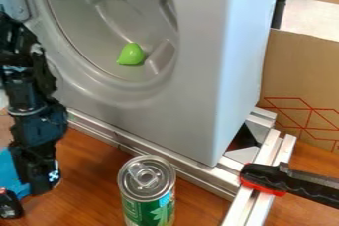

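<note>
At the left edge the black arm hangs down, with its gripper low over the wooden table in front of the grey machine. A blue item lies beside and partly behind the gripper; contact between them cannot be told. To the gripper's right, a green-labelled can with a silver pull-tab lid stands upright, apart from it. Inside the machine's round opening rests a green rounded object with a pointed tip.
The grey front-loading machine fills the upper middle. Metal rails run along its base. A black-handled tool with red trim lies across the rails at right. Behind stands a cardboard panel. A small black part is at lower left.
</note>
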You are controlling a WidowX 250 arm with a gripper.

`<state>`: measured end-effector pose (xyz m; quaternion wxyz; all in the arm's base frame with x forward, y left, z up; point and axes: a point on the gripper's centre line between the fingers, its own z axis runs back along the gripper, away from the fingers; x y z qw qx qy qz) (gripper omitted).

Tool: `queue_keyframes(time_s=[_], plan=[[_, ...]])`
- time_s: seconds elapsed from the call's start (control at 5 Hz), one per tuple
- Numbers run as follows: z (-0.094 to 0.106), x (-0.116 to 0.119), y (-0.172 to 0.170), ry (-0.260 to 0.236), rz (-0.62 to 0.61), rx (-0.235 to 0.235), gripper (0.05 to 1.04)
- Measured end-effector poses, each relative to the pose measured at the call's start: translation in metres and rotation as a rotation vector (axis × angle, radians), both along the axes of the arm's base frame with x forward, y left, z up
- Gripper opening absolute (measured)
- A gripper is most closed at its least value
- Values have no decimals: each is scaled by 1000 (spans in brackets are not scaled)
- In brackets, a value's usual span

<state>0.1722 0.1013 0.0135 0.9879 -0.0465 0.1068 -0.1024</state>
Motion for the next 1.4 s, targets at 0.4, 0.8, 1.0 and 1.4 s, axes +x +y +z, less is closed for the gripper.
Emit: queue_keyframes(time_s=[0.4,0.8,1.0,1.4], plan=[[-12,1,-1,42,-26,2,645],[-12,0,3,46,-22,28,1009],[-12,-1,2,52,-19,23,1005],[23,11,2,-46,4,40,1001]])
